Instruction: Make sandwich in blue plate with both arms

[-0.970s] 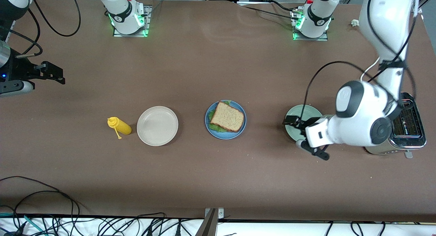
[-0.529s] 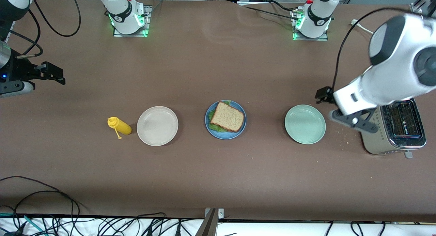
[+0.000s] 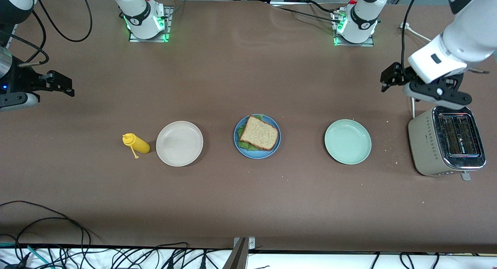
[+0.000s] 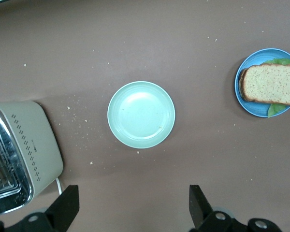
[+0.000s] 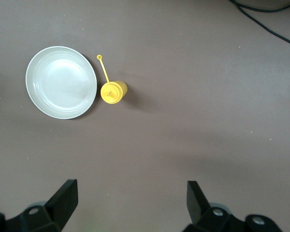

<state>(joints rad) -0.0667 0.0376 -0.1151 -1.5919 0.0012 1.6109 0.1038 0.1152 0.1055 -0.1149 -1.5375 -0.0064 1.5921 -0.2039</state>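
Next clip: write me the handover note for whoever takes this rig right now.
Left gripper: open, empty, raised near the toaster.
Right gripper: open, empty, waiting at the right arm's end of the table.
Sandwich: assembled on the blue plate, lettuce showing under the top slice.
Mint-green plate and beige plate are bare; yellow squeeze bottle beside the beige one.
Left: apparently nothing.

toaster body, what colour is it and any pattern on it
Pale beige toaster with rows of small dark dash marks and a shiny metal top; the left wrist view shows it best.
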